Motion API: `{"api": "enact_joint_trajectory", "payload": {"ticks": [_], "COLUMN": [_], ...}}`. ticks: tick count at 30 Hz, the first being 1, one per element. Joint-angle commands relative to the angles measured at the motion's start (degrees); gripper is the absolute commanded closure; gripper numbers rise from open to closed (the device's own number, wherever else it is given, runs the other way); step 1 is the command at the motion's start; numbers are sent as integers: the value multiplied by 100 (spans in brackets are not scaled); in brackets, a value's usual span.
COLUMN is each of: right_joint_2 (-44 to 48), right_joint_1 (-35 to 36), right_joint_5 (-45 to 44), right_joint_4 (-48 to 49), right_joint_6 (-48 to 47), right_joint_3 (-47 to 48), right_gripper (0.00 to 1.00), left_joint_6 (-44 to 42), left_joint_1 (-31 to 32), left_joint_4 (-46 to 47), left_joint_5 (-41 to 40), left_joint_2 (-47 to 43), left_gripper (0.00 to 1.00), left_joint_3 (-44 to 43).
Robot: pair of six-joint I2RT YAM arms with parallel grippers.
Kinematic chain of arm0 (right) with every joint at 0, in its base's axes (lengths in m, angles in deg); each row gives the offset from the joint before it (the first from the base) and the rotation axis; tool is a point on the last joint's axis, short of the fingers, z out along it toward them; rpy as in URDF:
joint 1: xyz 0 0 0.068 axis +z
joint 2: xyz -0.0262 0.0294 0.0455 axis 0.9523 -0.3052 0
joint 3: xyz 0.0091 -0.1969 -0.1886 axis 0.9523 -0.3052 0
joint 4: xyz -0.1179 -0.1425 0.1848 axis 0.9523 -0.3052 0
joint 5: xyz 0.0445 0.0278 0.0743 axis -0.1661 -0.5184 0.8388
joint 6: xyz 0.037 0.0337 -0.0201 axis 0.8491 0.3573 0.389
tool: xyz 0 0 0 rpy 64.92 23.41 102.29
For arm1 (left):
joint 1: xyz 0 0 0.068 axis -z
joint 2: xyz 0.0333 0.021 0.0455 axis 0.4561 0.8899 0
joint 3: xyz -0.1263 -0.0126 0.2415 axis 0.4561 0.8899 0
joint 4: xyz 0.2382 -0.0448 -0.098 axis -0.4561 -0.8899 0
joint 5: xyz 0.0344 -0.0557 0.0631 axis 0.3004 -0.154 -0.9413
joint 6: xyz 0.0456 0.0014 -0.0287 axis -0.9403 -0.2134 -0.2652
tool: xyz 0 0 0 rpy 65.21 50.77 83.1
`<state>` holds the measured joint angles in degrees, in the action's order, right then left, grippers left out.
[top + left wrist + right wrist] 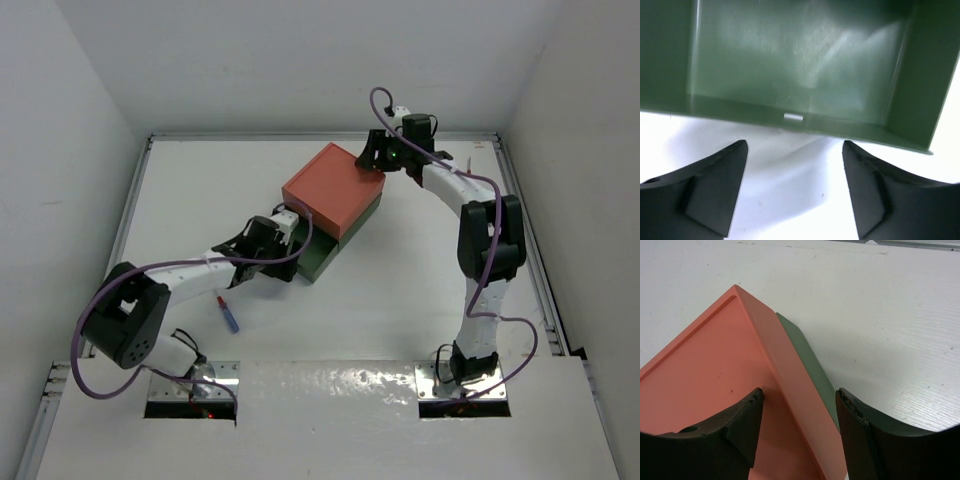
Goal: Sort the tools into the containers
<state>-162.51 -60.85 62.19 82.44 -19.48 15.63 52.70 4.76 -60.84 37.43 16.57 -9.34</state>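
On the left, one screwdriver point(229, 314) with a blue-and-red handle lies on the white worktop point(400, 300), just beside the left arm's forearm and apart from the boxes. Further right, the left gripper point(795, 150) hangs low over the worktop at the front of the green drawer point(790, 65), which stands pulled out from under the salmon-red box point(335, 188). Its fingers point(715, 190) are spread wide with nothing between them. The two boxes sit stacked and turned at an angle near the middle of the worktop. At the far right corner of the stack, the right gripper point(799, 397) straddles the salmon-red box's edge: fingers parted, one over the lid, one outside beside the green box below.
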Motion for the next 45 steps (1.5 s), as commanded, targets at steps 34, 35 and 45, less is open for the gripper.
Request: {"api": "enact_joint_trajectory", "payload": {"ticks": [34,35,45], "right_joint_2": [706,741,1119], "right_joint_1": [-21,-21,-21], "right_joint_5": [-708,-743,-980], "right_joint_4": [-1203,-1203,-1238], "right_joint_6": [-579,-588,-579], "right_joint_3": [-74,-110,-373], "right_gripper": [11,11,12], "left_joint_6": [1692,1675,1903], "left_joint_1": [-1696,-1644,-1538], "left_joint_4": [-4765,-4452,-4097], "left_joint_5": [202,255,344], "left_joint_2": [-663,-654,189], "left_gripper": [36,36,49], "left_joint_3": [-155,-182,-191]}}
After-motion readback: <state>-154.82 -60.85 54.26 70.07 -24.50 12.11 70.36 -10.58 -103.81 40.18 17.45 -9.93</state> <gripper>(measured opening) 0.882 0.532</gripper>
